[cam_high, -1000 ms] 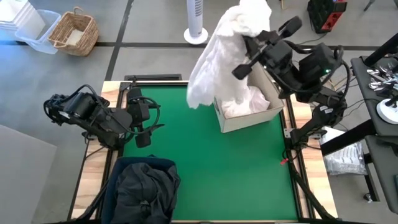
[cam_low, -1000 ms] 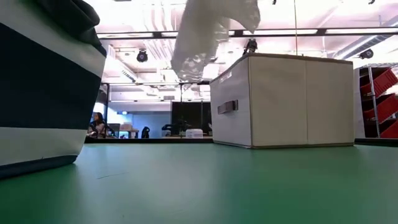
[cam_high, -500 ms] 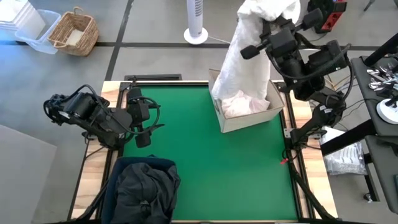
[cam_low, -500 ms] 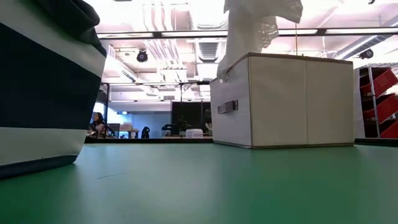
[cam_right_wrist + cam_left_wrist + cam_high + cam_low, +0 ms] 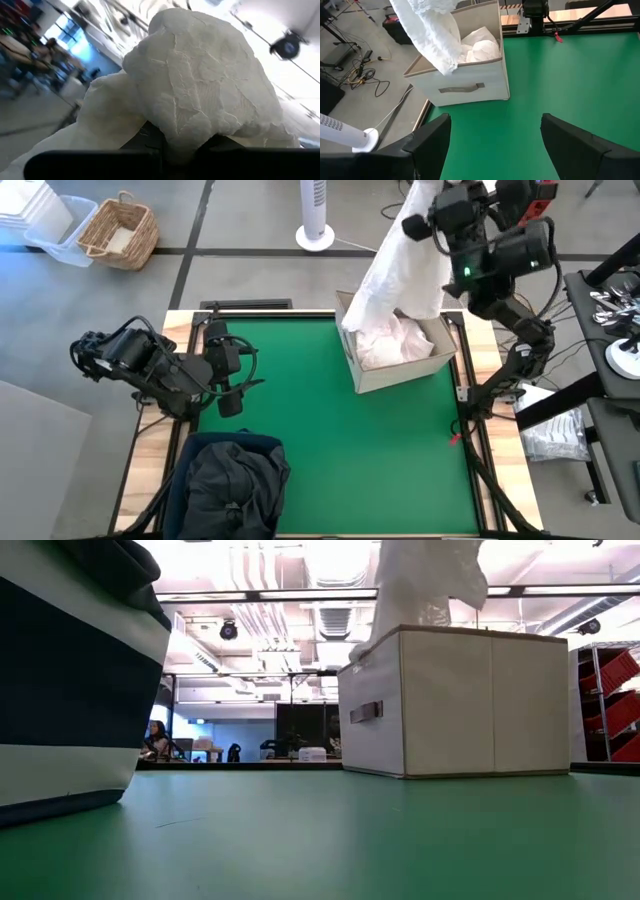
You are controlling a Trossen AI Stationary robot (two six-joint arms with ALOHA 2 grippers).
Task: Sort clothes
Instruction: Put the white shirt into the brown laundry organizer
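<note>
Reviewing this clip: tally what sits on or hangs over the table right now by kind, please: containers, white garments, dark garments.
Containers: 2, the beige box and the navy bin.
White garments: at least 2, a white garment hanging from the right gripper over the box, plus white clothes inside it; exact number unclear.
Dark garments: 1 heap in the bin, pieces uncountable.
Total: at least 5.

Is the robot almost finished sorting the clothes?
Looks close. White clothes already lie in the beige box, dark clothes fill the navy bin. The right gripper holds a white garment above the box, not yet dropped. The left gripper waits open.
</note>
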